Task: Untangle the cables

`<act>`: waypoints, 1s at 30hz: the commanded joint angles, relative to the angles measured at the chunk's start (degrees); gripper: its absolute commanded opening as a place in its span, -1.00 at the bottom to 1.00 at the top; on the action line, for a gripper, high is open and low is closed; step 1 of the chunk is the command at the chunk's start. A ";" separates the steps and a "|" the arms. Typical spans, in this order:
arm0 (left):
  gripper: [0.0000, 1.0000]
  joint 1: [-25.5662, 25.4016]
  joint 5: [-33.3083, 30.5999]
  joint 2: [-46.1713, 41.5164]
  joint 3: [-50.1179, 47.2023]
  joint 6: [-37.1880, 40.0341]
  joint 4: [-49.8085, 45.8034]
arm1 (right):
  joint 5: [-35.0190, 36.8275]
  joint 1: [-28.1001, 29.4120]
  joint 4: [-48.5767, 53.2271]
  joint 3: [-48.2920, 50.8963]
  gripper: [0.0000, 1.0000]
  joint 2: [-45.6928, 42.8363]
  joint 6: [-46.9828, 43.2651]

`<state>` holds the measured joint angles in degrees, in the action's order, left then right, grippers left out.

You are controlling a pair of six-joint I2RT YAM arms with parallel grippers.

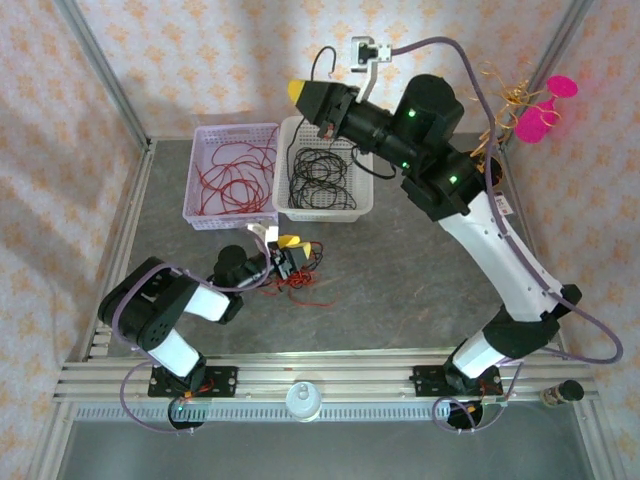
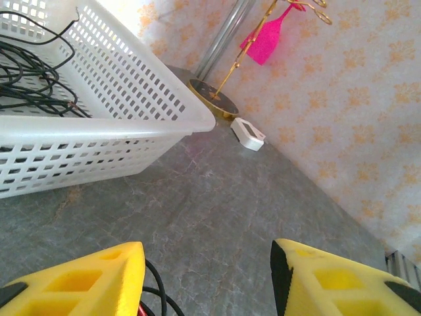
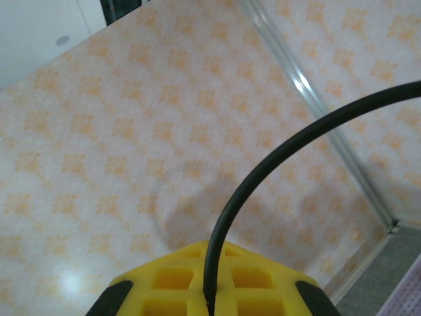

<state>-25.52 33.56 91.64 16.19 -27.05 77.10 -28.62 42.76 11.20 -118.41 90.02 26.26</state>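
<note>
Grey counter: cables, lower centre, I judge light, limp, snag-prone; take a free end; left end effector half open; right end effector pinching black cable.

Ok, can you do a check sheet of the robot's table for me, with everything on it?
Surface: grey table, bare right of the middle.
Job's things: red cables in the purple basket; black cables in the white basket; a small red and black clump on the table.
Clutter: pink ornament on a gold stand in the far right corner; small white box near it.
Hands: left hand open by the clump; right hand shut on a black cable, up above the white basket.
Cables: lavender arm leads run along both arms.
Surroundings: patterned walls, metal frame posts.
</note>
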 commanded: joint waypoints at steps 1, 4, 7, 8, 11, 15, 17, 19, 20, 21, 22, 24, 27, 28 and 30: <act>0.04 -0.59 -0.23 -0.29 -1.86 -2.31 6.93 | 2.50 -5.00 2.84 -0.13 -1.00 3.19 -1.14; 0.05 -0.61 0.94 -2.79 -3.13 -4.08 7.74 | 2.21 -9.39 2.13 1.39 -1.00 6.12 -1.00; 0.15 -0.61 0.77 -8.90 -3.49 -5.62 2.61 | 4.41 -11.28 3.64 1.24 -1.00 10.74 -3.97; 0.17 -0.63 0.51 -11.47 -3.15 -5.82 -1.32 | 6.41 -11.38 3.74 1.17 -1.00 12.00 -5.32; 0.28 -0.70 -2.69 -21.00 -0.79 -4.79 -17.12 | 11.91 -11.66 3.26 0.87 -1.00 17.88 -9.08; 0.47 -0.61 -12.17 -31.57 4.63 -1.25 -41.96 | 12.67 -13.17 2.71 -1.59 -1.00 27.83 -6.97; 0.48 -0.42 -15.75 -35.22 7.06 -0.50 -51.16 | 12.88 -13.41 1.61 -2.44 -1.00 32.85 -5.36; 0.50 -0.18 -16.92 -37.68 9.43 -0.72 -58.70 | 13.31 -13.41 0.75 -3.24 -1.00 37.46 -3.49; 0.51 -0.06 -17.12 -38.16 10.67 -1.23 -62.31 | 13.35 -13.41 0.44 -4.21 -1.00 40.05 -3.24; 0.52 0.24 -17.17 -38.15 11.86 -2.16 -65.55 | 14.17 -13.32 0.93 -5.55 -0.98 42.54 -2.74; 0.53 0.54 -16.54 -37.79 12.48 -2.76 -67.50 | 15.12 -13.28 1.41 -6.60 -0.95 44.72 -2.32; 0.54 1.47 -13.78 -36.46 12.78 -3.80 -69.79 | 17.26 -13.29 2.52 -9.25 -0.81 48.99 -1.75; 0.54 2.24 -10.76 -35.86 11.56 -5.26 -69.56 | 21.22 -13.32 5.16 -13.40 -0.21 53.79 -1.02; 0.54 2.32 -9.95 -36.11 11.23 -5.64 -69.05 | 22.28 -13.40 7.03 -15.56 -0.08 55.08 -0.72; 0.54 2.47 -8.41 -37.66 10.06 -6.18 -66.70 | 22.95 -13.49 9.71 -19.64 0.19 56.40 -0.82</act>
<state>-23.46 21.58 55.70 27.22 -31.62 11.55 -10.59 29.45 17.87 -131.61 147.06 24.56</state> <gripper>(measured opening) 0.769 0.563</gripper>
